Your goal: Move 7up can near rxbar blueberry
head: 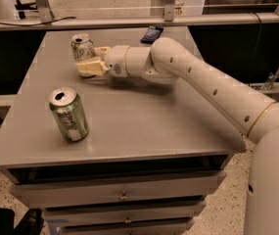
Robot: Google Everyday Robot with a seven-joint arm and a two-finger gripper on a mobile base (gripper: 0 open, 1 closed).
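Note:
The 7up can [81, 46], pale white-green with a silver top, stands upright at the table's back left. My gripper [86, 60] is right at it, closing. One cream finger [89, 68] lies in front of the can's base and the other reaches behind its right side. I cannot tell whether the fingers touch the can. The rxbar blueberry [151, 34], a flat dark blue wrapper, lies at the table's back edge, right of the can. My white arm [197, 84] stretches across the table from the right.
A darker shiny green can [69, 114] stands upright at the front left of the grey table [144, 126]. Drawers sit under the tabletop. A metal railing [129, 21] runs behind the table's back edge.

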